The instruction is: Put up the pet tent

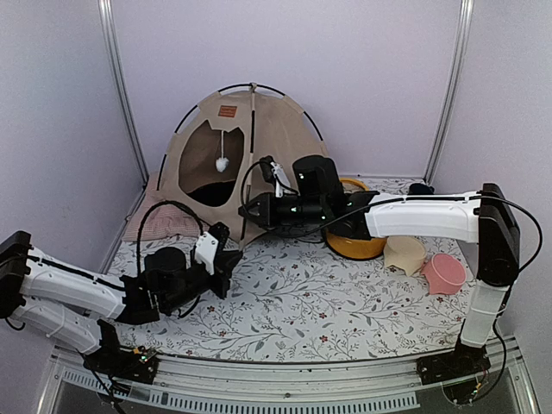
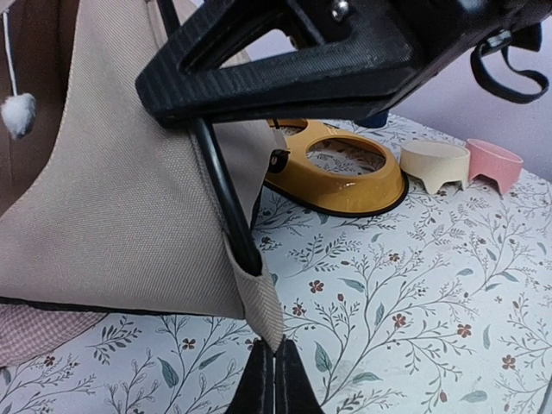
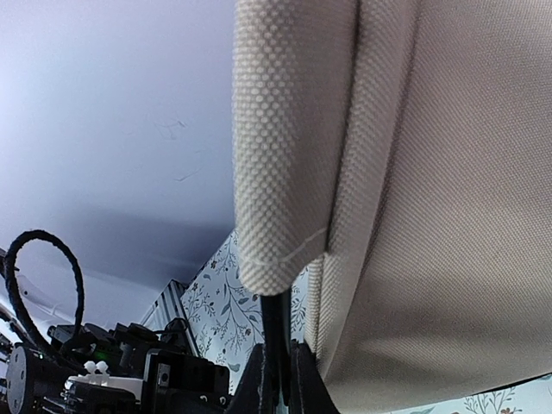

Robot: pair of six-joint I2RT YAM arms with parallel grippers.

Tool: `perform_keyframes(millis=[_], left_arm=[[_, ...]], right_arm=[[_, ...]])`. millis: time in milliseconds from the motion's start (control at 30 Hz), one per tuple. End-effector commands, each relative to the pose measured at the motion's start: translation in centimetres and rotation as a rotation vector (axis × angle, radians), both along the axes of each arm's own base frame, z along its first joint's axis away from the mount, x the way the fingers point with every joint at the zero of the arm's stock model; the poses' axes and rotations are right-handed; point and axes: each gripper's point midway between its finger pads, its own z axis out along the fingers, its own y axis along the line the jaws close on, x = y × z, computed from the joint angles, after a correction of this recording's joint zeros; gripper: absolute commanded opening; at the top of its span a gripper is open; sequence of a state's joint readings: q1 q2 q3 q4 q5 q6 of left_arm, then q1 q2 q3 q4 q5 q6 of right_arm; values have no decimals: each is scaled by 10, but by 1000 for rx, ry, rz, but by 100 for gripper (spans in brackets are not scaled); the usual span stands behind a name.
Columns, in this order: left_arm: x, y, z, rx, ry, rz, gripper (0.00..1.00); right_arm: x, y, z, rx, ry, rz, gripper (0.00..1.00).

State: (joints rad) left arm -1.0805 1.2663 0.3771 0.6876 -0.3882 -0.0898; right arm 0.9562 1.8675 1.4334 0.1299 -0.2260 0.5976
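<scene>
This is looking like a robot test booth in a lab: plain pale walls [image 1: 345, 69] and metal posts [image 1: 121, 95] are enclosing a table [image 1: 345, 319], with the left arm [image 1: 69, 289] and right arm [image 1: 423, 216] seemingly bolted to a rail [image 1: 285, 388].

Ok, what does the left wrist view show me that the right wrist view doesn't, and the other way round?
Only the left wrist: the yellow bowl stand, cream bowl, pink bowl, white pom-pom, pink checked cushion, and the left gripper closed on the bottom corner of the pet tent. Only the right wrist: the left arm with its looped cable. Both: the tan tent fabric, its black pole, the floral table cover, and the right gripper, closed around the pole.
</scene>
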Motion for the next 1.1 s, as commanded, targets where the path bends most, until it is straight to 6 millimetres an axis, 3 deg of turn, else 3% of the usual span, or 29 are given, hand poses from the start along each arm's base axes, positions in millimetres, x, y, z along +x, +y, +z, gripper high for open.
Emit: perform_keyframes(millis=[0, 433, 800, 867, 1067], left_arm=[[-12, -7, 10, -36, 8, -45, 0], [-11, -22, 23, -43, 24, -83, 0], [-1, -18, 39, -111, 68, -70, 1], [-1, -19, 40, -112, 75, -70, 6], [6, -1, 43, -128, 95, 15, 38]], right_arm=[[17, -8, -3, -6, -21, -54, 0], [6, -1, -27, -38, -11, -34, 0], [2, -5, -55, -96, -2, -31, 0], [2, -7, -63, -112, 4, -35, 0], [-1, -16, -72, -143, 4, -47, 0]])
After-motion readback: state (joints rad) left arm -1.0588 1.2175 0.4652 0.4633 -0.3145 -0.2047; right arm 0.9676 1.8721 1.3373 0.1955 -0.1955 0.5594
